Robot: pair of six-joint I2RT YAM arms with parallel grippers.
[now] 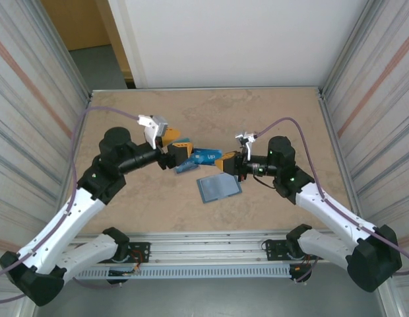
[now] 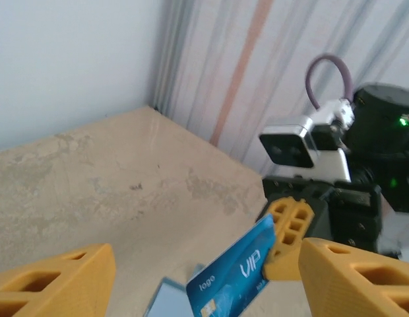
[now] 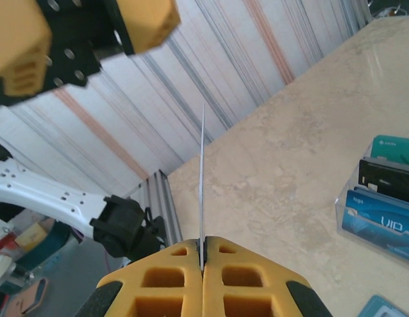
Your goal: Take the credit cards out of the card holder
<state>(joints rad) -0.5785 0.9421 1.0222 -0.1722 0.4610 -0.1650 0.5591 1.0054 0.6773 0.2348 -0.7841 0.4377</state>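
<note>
R gripper [image 3: 203, 261] clamps blue card [image 2: 234, 281] by its end; L gripper [image 2: 208, 271] open, gripping nothing. Card's prob. light, stiff, slick: you pinch flat faces.

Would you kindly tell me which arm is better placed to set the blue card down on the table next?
Right, probably: the right gripper is shut on the blue card, while the left gripper stands open, gripping nothing.
</note>
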